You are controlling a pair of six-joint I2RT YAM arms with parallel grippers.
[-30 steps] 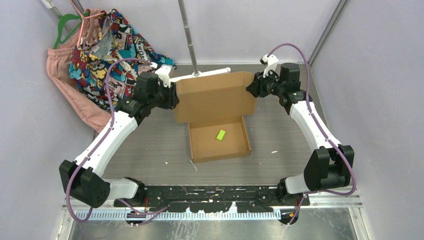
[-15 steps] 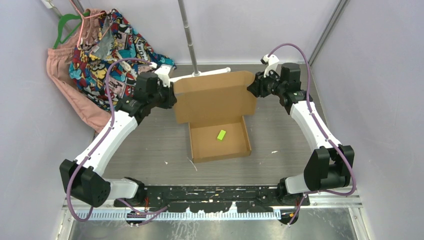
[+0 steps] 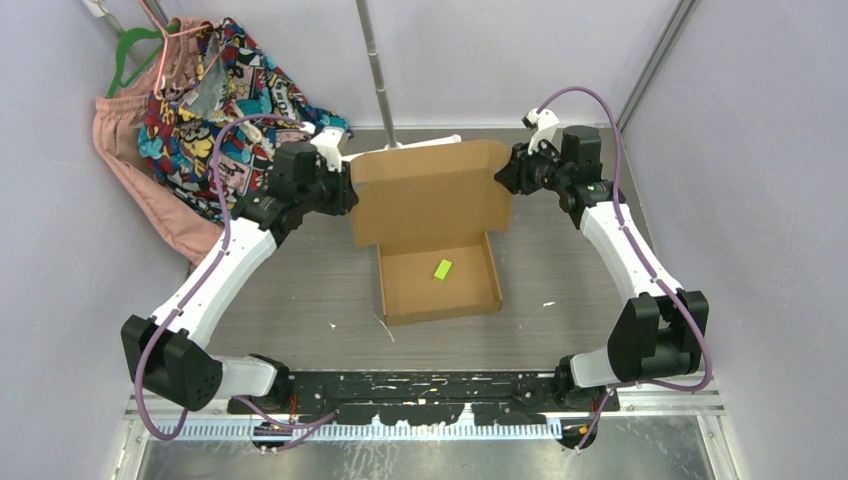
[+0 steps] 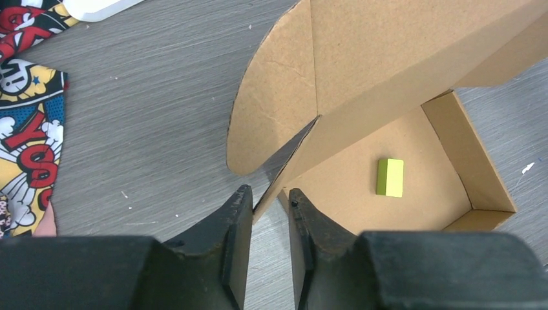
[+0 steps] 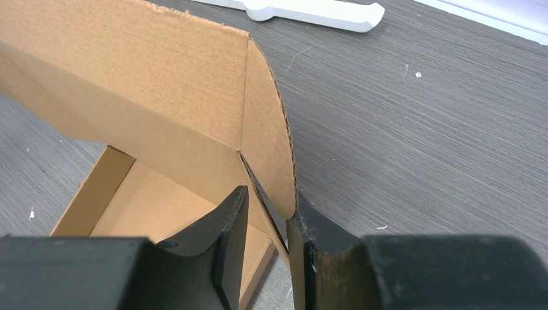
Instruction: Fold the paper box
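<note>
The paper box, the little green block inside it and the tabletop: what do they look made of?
The paper box: brown corrugated cardboard, matte; fluting shows along the cut flap edge in the right wrist view. The green block: smooth, matte, sharp-edged; possibly foam or plastic, cannot tell. The table: grey, with fine streaked grain; likely laminate or brushed board, unsure.

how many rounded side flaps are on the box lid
2: a left flap near the left claw, and a right flap at the right claw. None looks hidden.
</note>
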